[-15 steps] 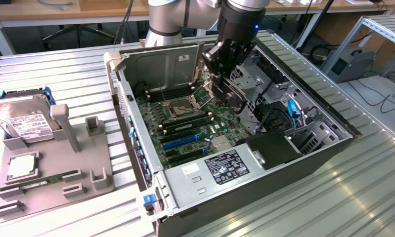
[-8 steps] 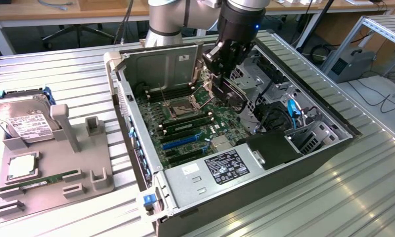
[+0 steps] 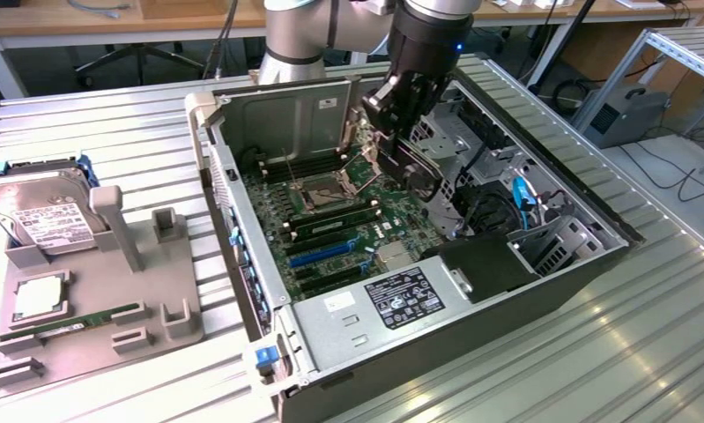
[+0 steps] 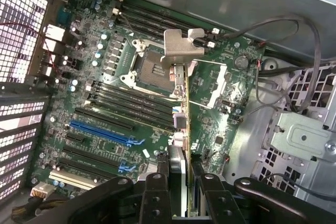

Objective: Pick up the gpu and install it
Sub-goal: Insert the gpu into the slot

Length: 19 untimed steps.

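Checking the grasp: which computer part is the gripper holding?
The gpu, clamped by the gripper above the motherboard; the hard drive and memory stick lie on the grey holder.

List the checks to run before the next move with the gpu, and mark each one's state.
1. gpu clamped in the gripper: ok.
2. gpu over the motherboard of the open case: ok.
3. Blue slot free of any card: ok.
4. gpu seated in a slot: not ok, it hangs above the board.
5. Card edge lined up with a slot: cannot tell.
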{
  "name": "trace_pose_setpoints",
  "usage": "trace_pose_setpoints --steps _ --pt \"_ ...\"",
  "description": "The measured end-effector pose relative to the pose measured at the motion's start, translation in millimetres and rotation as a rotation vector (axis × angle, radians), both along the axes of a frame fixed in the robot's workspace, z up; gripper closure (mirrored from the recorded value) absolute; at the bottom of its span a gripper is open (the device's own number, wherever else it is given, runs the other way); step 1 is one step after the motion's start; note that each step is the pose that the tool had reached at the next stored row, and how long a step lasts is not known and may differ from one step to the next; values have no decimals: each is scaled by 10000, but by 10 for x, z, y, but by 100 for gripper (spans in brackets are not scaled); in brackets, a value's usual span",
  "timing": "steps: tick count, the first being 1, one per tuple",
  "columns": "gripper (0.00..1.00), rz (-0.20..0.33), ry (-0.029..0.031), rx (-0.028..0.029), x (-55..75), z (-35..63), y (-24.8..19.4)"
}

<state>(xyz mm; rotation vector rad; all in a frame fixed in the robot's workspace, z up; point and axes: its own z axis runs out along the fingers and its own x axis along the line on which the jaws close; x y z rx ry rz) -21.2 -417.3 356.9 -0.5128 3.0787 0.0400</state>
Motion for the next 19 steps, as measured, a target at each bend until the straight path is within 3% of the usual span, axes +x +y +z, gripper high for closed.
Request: trace_pose_setpoints --steps 19 --pt "73 1076 0 0 0 -2 0"
